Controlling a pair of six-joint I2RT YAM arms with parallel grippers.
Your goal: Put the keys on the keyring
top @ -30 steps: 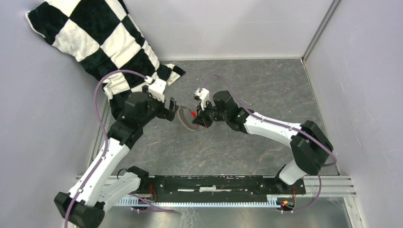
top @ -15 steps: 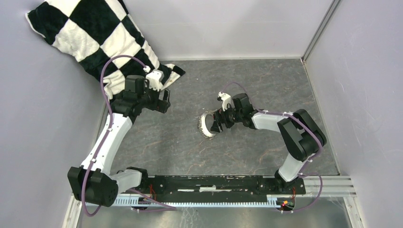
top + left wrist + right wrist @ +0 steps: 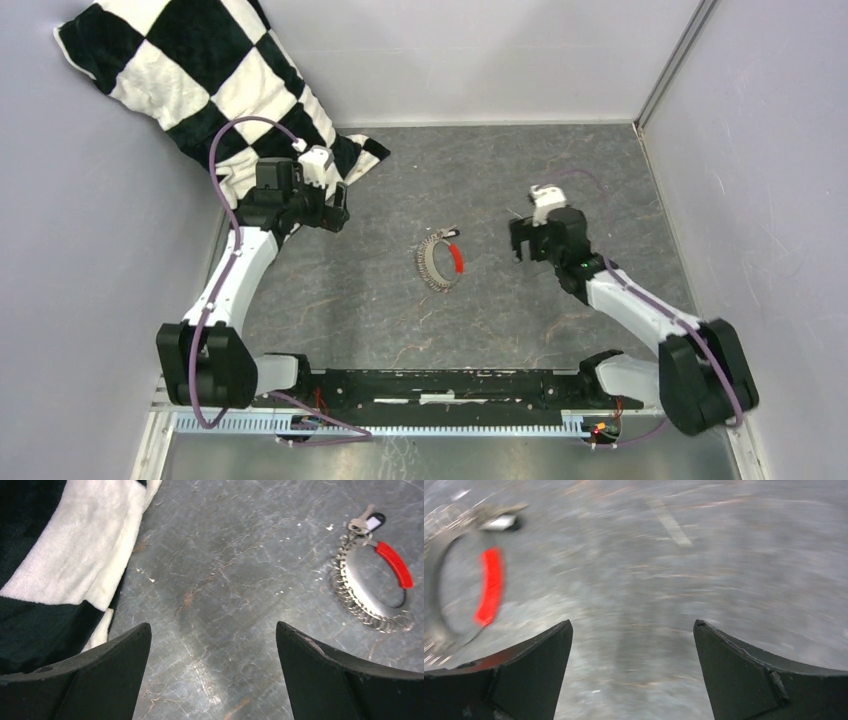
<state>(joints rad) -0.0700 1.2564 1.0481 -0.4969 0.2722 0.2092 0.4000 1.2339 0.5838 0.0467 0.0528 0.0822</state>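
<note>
The keyring [image 3: 430, 268] lies flat on the grey table, a thin loop strung with small silvery pieces and a red tag [image 3: 456, 258]. A tiny key [image 3: 369, 519] with a black head rests at the loop's upper end; whether it is threaded on I cannot tell. My left gripper [image 3: 340, 208] hangs open left of the ring, nothing between its fingers [image 3: 125, 650]. My right gripper [image 3: 516, 240] is open to the right of the ring, apart from it. The right wrist view is blurred; the red tag [image 3: 489, 585] and the keyring [image 3: 435, 570] show at its left edge.
A black-and-white checkered cloth [image 3: 200, 80] drapes over the back-left corner, its edge close behind the left gripper and visible in the left wrist view [image 3: 70, 555]. Grey walls enclose the table [image 3: 560, 160] on three sides.
The right gripper opened, let go of the keyring and drew back to the right. The ring now lies on the table. The left arm pulled back toward the cloth.
</note>
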